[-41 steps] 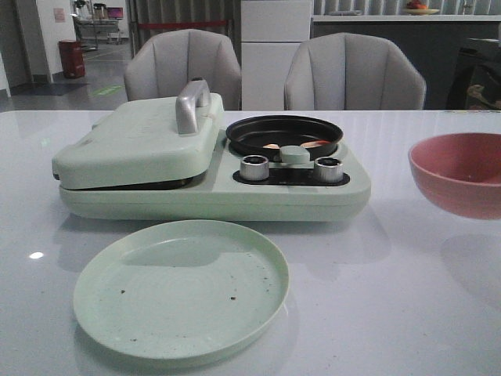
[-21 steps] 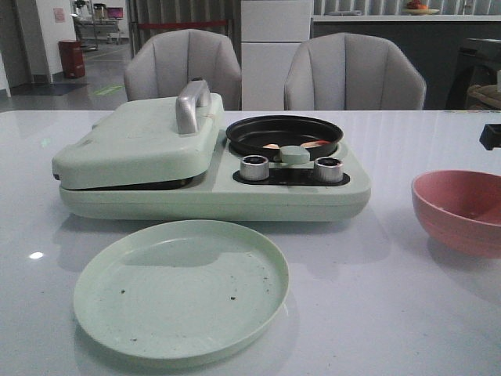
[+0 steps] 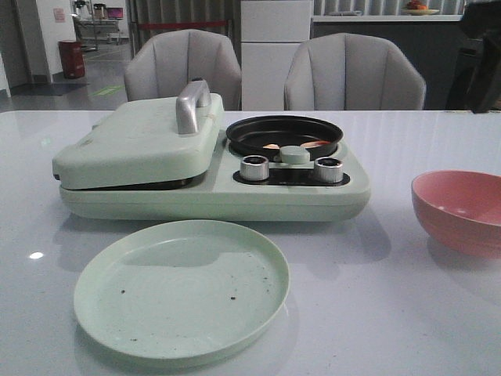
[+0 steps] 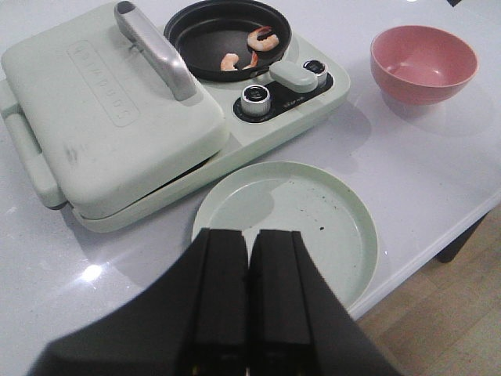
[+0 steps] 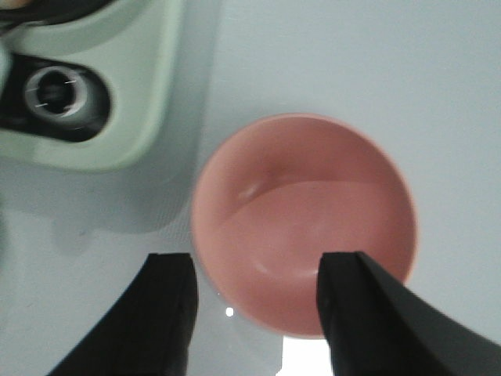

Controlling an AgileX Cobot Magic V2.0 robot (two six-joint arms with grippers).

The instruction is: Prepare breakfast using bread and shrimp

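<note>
Near the counter's right edge my spread right hand [image 5: 254, 313] hangs over the empty bowl [image 5: 304, 223], left hand [image 4: 249, 294] clenched; shrimp [image 4: 249, 48] sit in the pan [image 4: 227, 37], so I'd open the lid [image 4: 102, 117] next.

The bench [image 3: 407, 313] was white, smooth and glossy. The cooker [image 3: 156, 149] looked like matt pale green plastic, its handle [image 3: 190, 104] and knobs [image 3: 254, 168] brushed metal, its pan [image 3: 284, 133] black with a slight sheen. The plate [image 3: 182, 288] was matt green (speckled with dark crumbs). The bowl [image 3: 462, 210] was smooth matt pink.
</note>
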